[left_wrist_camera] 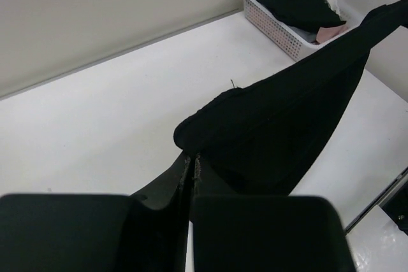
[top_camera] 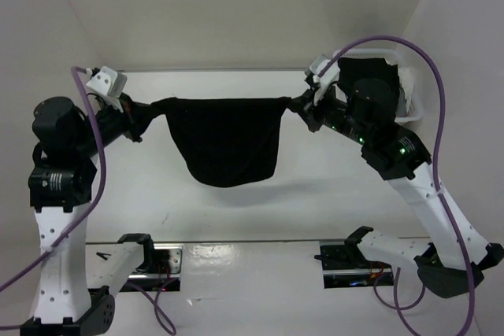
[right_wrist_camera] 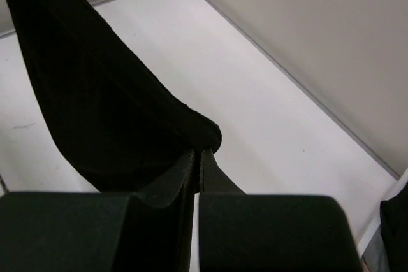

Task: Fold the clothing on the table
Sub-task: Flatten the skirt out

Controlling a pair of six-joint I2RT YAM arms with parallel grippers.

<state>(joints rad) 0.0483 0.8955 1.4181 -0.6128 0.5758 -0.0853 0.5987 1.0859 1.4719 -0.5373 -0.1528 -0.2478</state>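
Note:
The black clothing [top_camera: 226, 141] hangs in the air above the white table [top_camera: 236, 210], stretched between both arms, its lower edge sagging in a rounded curve. My left gripper [top_camera: 150, 112] is shut on its left top corner, and my right gripper [top_camera: 298, 105] is shut on its right top corner. In the left wrist view the clothing [left_wrist_camera: 280, 119] runs from my pinched fingertips [left_wrist_camera: 192, 156] up to the right. In the right wrist view the clothing [right_wrist_camera: 102, 113] bunches at the closed gripper [right_wrist_camera: 199, 152] and stretches away to the upper left.
A white plastic basket [left_wrist_camera: 275, 25] holding black, pink and white cloth stands at the table's far right corner, behind the right arm [top_camera: 378, 123]. Walls close in the table at the back and sides. A metal rail [top_camera: 252, 243] runs along the near edge.

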